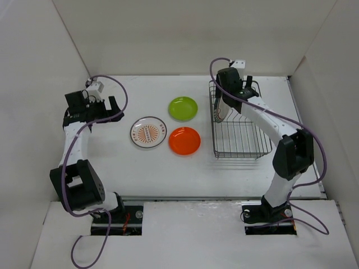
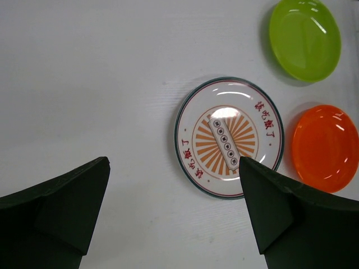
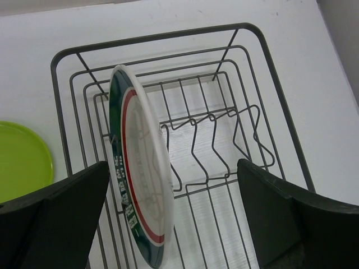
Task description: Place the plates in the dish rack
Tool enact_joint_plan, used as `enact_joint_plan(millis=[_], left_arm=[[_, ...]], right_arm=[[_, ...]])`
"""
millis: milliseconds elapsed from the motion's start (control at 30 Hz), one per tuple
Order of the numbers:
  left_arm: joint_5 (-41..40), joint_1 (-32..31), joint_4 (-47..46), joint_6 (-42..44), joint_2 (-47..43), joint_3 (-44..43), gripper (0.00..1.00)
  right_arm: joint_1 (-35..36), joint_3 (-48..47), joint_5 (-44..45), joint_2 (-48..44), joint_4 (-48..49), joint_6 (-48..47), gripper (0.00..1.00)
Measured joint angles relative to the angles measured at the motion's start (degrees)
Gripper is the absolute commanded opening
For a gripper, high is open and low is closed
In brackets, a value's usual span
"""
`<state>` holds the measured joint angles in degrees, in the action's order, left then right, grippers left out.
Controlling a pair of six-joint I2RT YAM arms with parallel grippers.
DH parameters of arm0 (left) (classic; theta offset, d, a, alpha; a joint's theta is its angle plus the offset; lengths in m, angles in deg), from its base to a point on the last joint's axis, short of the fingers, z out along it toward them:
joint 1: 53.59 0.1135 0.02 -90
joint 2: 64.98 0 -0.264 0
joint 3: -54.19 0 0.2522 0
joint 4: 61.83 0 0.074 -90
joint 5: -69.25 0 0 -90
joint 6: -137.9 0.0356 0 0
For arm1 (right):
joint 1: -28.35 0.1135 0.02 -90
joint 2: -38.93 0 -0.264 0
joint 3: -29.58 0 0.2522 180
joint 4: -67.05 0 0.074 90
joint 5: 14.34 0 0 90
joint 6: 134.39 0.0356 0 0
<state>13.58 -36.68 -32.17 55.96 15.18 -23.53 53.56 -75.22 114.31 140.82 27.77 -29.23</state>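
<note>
Left of the dish rack (image 1: 241, 155), I see the orange plate (image 1: 184, 140) and sunburst plate (image 2: 229, 137) lying flat, the lime plate (image 1: 183, 108) beyond, and my left gripper (image 2: 174, 162) spread wide to the left of the sunburst one. At the rack's far left, the teal-rimmed plate (image 3: 143, 174) stands on edge, lengthwise along the rack, under my right gripper (image 3: 173, 165), its fingers held wide apart.

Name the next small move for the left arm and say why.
Probably lower the left gripper onto the near rim of the white round plate with the orange-brown sunburst pattern: its jaws are open, that plate lies flat to their right, and the teal-rimmed white plate already stands in the dark wire dish rack.
</note>
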Motion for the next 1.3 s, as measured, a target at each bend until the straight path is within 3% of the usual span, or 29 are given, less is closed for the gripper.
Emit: enact_joint_plan(millis=[333,667,1033,1133,1300], left_arm=[[2.69,0.59,1.29,5.6,4.87,3.89,0.92],[6.43,1.22,5.7,8.66,22.6,-1.92,0.91],[11.37,1.03,8.33,9.9,30.71,-8.5,0.76],[12.04,-0.04,8.2,9.94,31.1,-8.72,0.76],[13.6,-2.54,8.04,10.01,32.92,-10.25,0.68]], right_arm=[[2.54,0.31,-2.12,-8.85,-0.96,-1.33,1.0],[6.6,12.44,-23.69,-28.79,10.86,-6.34,1.0],[9.75,12.46,-27.15,-29.49,13.6,-7.48,1.0],[9.77,12.46,-27.02,-29.49,13.6,-7.45,1.0],[9.77,12.81,-26.6,-29.62,13.64,-7.43,1.0]])
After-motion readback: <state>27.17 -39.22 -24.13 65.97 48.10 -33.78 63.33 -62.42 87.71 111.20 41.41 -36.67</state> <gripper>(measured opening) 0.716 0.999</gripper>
